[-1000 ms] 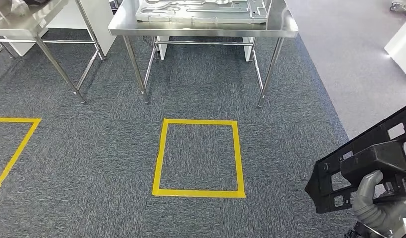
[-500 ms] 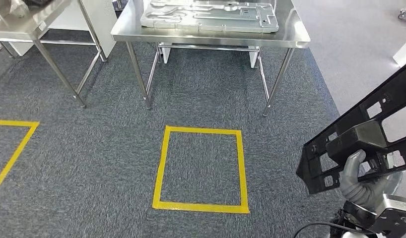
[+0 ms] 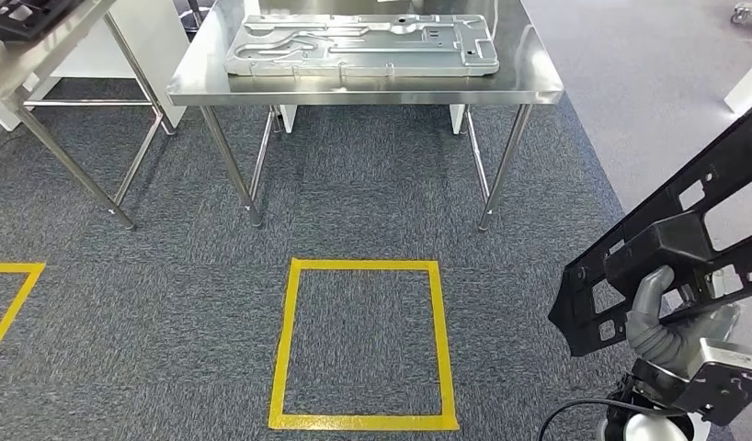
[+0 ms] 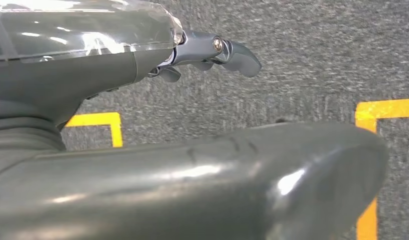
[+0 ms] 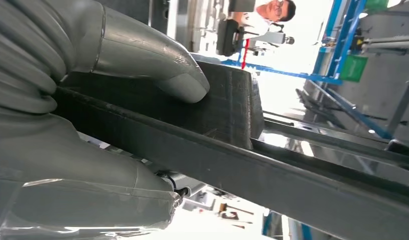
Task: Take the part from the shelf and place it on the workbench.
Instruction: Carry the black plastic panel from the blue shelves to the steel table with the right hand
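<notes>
Covering most of the ground, the grey carpet [image 3: 152,294] carries a yellow tape square [image 3: 363,344] near the middle and a corner of another yellow square [image 3: 9,294] at the far left. Beyond the middle square stands the steel workbench [image 3: 198,87], and on its top lies a large silver metal plate [image 3: 363,44] with pressed shapes. A second steel table [image 3: 41,50] stands to the left of it, apart from the workbench, with something dark on its top that is cut by the edge. The part [image 3: 671,248], a long black plastic frame with many openings, is in the air at the right side, tilted upward to the right, well apart from the workbench. The right hand [image 3: 662,322] grips it from below; in the right wrist view the grey thumb [image 5: 147,60] presses on a black block of the part [image 5: 227,107]. The left hand [image 4: 212,50] hangs above the carpet with its fingers stretched out and nothing between them. Far behind the part, a person [image 5: 272,12] is visible.
</notes>
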`<state>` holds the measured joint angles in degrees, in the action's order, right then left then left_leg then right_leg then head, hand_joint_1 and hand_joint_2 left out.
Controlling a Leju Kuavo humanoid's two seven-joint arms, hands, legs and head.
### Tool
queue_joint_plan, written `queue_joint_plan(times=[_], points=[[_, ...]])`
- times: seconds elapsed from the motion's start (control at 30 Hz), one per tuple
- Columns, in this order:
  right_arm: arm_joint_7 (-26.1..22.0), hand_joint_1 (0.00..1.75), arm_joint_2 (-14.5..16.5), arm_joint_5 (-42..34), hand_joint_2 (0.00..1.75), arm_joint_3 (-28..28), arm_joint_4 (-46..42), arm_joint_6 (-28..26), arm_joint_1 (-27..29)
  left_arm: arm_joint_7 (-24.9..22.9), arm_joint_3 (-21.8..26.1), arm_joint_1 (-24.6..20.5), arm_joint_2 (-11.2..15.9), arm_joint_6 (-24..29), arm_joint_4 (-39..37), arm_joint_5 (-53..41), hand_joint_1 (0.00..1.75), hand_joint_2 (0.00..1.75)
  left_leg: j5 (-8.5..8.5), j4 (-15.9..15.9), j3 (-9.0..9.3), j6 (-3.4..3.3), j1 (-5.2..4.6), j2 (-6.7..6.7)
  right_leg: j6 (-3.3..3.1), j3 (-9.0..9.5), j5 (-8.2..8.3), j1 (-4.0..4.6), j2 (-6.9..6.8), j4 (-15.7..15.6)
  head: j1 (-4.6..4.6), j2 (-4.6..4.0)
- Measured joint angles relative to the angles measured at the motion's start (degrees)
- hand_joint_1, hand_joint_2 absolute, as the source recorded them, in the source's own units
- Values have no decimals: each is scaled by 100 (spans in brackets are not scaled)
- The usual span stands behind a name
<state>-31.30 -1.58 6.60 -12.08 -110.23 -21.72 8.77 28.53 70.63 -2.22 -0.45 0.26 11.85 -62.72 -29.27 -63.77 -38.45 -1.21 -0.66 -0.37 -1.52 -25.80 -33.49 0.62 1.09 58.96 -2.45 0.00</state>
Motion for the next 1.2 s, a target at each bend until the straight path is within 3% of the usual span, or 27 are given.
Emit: queue_joint_plan(times=[0.03,0.07,0.13,0.17,0.23,0.27,0.33,0.37,0.4,0.43,0.5,0.53,0.57,0.6,0.67,0.73,0.77,0.83,0.87,0.9,0.93,1.0,1.07,1.13,1.2], points=[[29,175,-46,-3,175,24,67,28,-97,-13,14,8,4,1,-1,17,0,0,304,117,11,-45,-35,-3,23,76,-80,7,24,-12,1,0],[48,175,-96,-20,175,53,131,65,-201,-21,27,5,7,2,-1,35,0,0,428,163,42,-71,-60,-7,55,131,-114,10,47,8,1,0],[73,175,-242,-96,175,111,222,147,-429,-20,60,-36,3,4,-2,78,0,0,365,268,178,-106,-53,3,123,112,-37,-4,52,177,2,0],[75,175,-326,-141,175,140,265,178,-550,-17,78,-57,-1,1,-2,93,0,0,334,340,267,-135,-39,-1,159,-5,69,-10,27,425,1,0],[85,175,-482,-214,175,197,360,216,-760,-20,115,-74,-8,-2,-2,131,0,0,269,462,464,-173,4,-7,222,-435,140,-38,-24,1058,3,0],[93,175,-543,-238,175,234,419,235,-840,-32,137,-71,-14,4,-2,161,0,0,217,511,567,-181,20,-13,256,-697,42,-56,-42,1353,4,0],[135,175,-603,-218,175,321,531,277,-1000,-65,195,-45,-41,39,-2,233,0,0,84,584,792,-153,55,-28,330,-1141,-348,-110,-51,1598,5,0],[172,175,-619,-171,175,380,600,298,-1091,-84,227,-29,-64,70,-2,266,0,0,5,607,916,-130,76,-34,370,-1287,-502,-135,-59,1549,5,0],[217,175,-625,-106,175,446,671,311,-1198,-97,260,-17,-92,105,-2,293,0,0,-89,620,1051,-103,99,-39,405,-1371,-513,-159,-71,1361,5,0],[270,175,-633,-44,175,518,755,323,-1313,-109,287,-11,-117,141,-2,316,0,0,-188,626,1181,-75,122,-42,434,-1404,-313,-182,-87,1072,5,0],[372,175,-657,31,175,656,965,379,-1559,-121,345,-15,-163,198,-2,342,0,0,-397,624,1420,-18,145,-46,459,-1424,549,-219,-151,443,6,0],[438,175,-677,33,175,719,1087,447,-1702,-126,370,-22,-180,216,-2,350,0,0,-490,641,1515,23,142,-46,434,-1406,890,-216,-175,271,5,0],[506,175,-706,28,175,779,1197,540,-1857,-130,390,-33,-198,227,-2,357,0,0,-539,651,1611,68,133,-42,390,-1379,1069,-211,-186,192,6,0],[573,175,-741,30,175,842,1300,652,-2045,-134,404,-47,-214,235,-2,365,0,0,-534,636,1657,115,125,-33,336,-1329,1051,-201,-182,189,5,0],[713,175,-800,86,175,1029,1550,916,-2504,-148,435,-86,-242,261,-2,392,0,0,-391,357,1594,192,128,-10,230,-1202,969,-214,-132,145,5,0],[839,175,-820,207,175,1283,1893,1146,-3006,-158,491,-124,-272,301,-2,433,0,0,-338,-288,1182,239,141,0,149,-1086,902,-216,-99,102,3,0],[899,175,-821,273,175,1432,2082,1228,-3231,-159,522,-133,-290,321,-2,461,0,0,-444,-640,900,254,142,0,122,-1038,854,-204,-88,93,3,0],[993,175,-809,383,175,1730,2423,1327,-3601,-163,585,-127,-333,361,-2,518,0,0,-856,-1112,371,262,138,2,96,-915,745,-182,-68,82,3,0],[1016,175,-796,414,175,1860,2550,1343,-3738,-167,614,-119,-357,380,-2,544,0,0,-1016,-1156,193,249,133,2,92,-833,681,-170,-65,77,3,0],[1030,175,-776,429,175,1974,2652,1349,-3855,-172,644,-110,-384,401,-2,563,0,0,-1049,-1048,86,225,125,2,90,-743,615,-155,-69,73,3,0],[1041,175,-750,434,175,2071,2733,1349,-3963,-178,672,-99,-407,419,-2,583,0,0,-910,-804,43,183,112,4,90,-656,550,-136,-79,71,3,0],[1085,175,-685,417,175,2253,2877,1347,-4178,-192,727,-70,-444,451,-2,613,0,0,-225,-130,64,54,54,10,100,-516,423,-103,-93,65,4,0],[1130,175,-632,384,175,2380,2974,1343,-4350,-203,770,-41,-466,470,-1,626,0,0,197,249,127,-33,1,-5,150,-419,320,-87,-79,45,4,0],[1151,175,-610,370,175,2439,3019,1338,-4451,-207,793,-29,-485,480,-1,626,0,0,217,344,243,-83,4,-29,233,-351,336,-80,-65,106,4,0],[1157,175,-605,369,175,2472,3051,1334,-4533,-206,808,-27,-507,486,0,626,0,0,284,452,435,-146,27,-34,308,-419,433,-88,-74,414,7,0]])
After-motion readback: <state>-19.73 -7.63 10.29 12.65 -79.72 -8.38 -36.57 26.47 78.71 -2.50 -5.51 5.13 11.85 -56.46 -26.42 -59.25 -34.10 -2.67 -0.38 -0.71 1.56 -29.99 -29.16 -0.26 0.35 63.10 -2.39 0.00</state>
